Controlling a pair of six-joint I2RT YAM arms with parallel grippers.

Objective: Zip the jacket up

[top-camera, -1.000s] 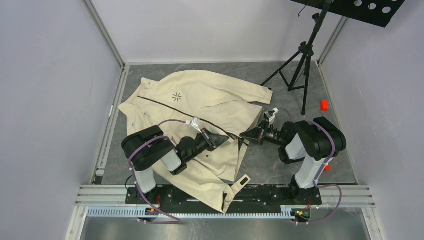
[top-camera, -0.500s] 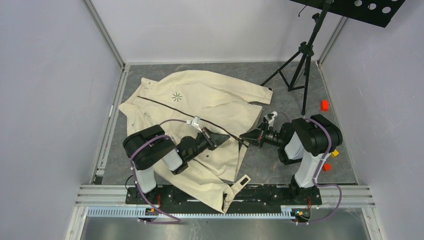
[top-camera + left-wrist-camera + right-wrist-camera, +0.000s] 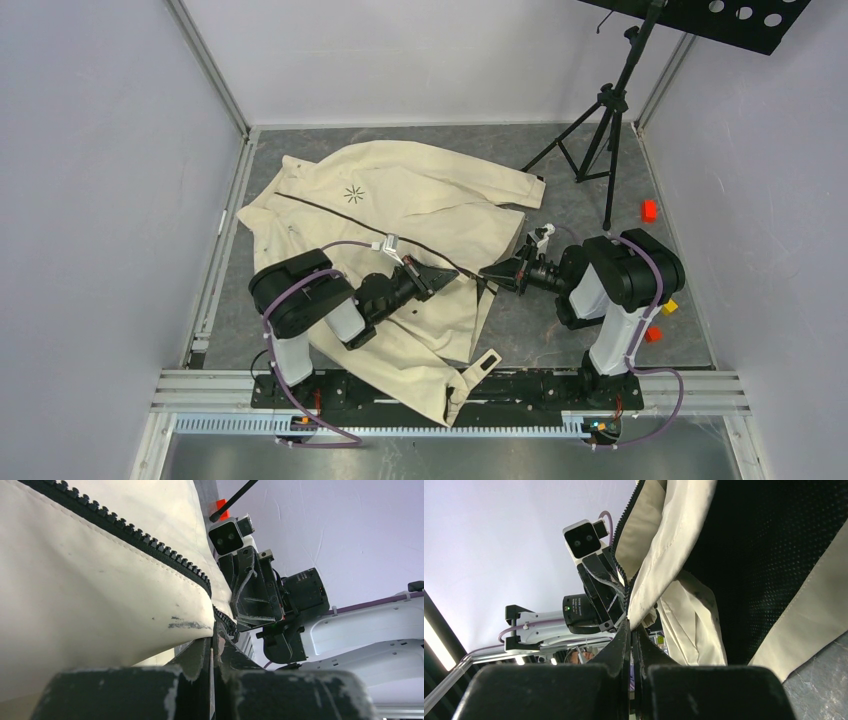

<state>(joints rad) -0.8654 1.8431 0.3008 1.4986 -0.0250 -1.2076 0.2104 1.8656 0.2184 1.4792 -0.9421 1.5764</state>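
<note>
Grey floor (image 3: 535, 335) around jacket (image 3: 420, 195); tripod (image 3: 611, 100) near its far right edge.

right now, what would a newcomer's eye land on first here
A big cream jacket lies spread across the middle, its dark zipper running diagonally. At its open lower end the left gripper and right gripper meet tip to tip, each shut on a zipper edge.

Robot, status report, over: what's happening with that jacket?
Left gripper: jaws shut on jacket at zipper edge. Right gripper: jaws shut on jacket edge too. Tripod stands clear.
</note>
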